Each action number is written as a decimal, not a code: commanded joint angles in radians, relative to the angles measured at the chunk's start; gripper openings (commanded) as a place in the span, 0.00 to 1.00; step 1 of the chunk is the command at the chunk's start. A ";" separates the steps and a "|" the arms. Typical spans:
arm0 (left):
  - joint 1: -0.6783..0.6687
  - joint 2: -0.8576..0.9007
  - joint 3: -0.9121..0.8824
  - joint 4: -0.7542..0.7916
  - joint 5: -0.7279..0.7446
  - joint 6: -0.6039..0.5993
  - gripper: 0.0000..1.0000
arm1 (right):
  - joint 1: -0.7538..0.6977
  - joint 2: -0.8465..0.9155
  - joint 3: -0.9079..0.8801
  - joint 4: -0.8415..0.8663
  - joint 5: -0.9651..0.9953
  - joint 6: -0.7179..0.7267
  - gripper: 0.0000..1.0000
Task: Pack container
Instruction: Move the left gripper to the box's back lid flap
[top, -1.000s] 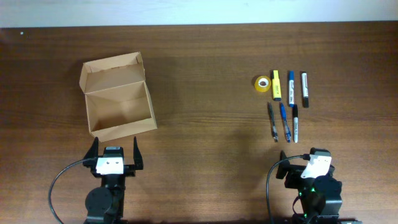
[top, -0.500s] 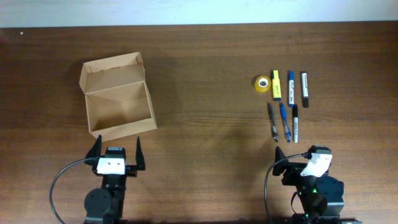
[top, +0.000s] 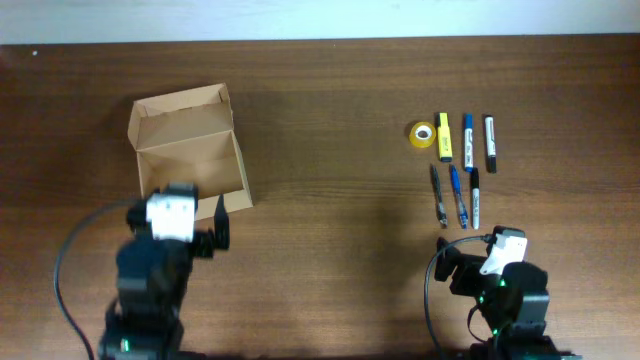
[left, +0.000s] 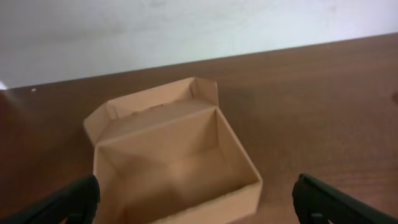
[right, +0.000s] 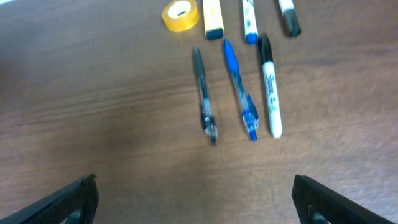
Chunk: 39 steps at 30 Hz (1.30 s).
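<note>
The container (top: 190, 150) is a tan cardboard box, open and empty, with its flap lid tipped back, at the left of the table. It takes up the lower left and middle of the left wrist view (left: 174, 155). My left gripper (top: 178, 205) is open and empty at the box's near wall, its fingers (left: 196, 202) above it. My right gripper (top: 483, 245) is open and empty just short of three pens; it shows low in the right wrist view (right: 199, 199).
To the right lie a yellow tape roll (top: 422, 133), yellow highlighter (top: 444, 137), blue marker (top: 467, 134) and black marker (top: 490, 143). In front are a grey pen (right: 203, 94), blue pen (right: 240, 89) and black-capped marker (right: 269, 84).
My left arm has moved forward from the table's front edge to the box's near wall. My right arm has shifted only slightly. Both grippers stay open.
</note>
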<state>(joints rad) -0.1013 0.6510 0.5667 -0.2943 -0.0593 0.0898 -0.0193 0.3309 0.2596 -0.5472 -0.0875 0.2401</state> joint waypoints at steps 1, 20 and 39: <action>0.006 0.210 0.177 -0.042 0.012 -0.006 1.00 | -0.009 0.150 0.145 0.000 0.026 -0.053 0.99; 0.006 0.597 0.528 -0.184 0.181 -0.056 1.00 | -0.256 0.997 0.930 -0.351 0.046 -0.162 0.99; -0.032 1.106 0.912 -0.494 0.063 -0.438 0.85 | -0.317 1.035 0.930 -0.343 0.047 -0.162 0.99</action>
<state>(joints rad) -0.1181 1.6981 1.4052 -0.7567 0.0250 -0.2909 -0.3286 1.3670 1.1652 -0.8909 -0.0429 0.0795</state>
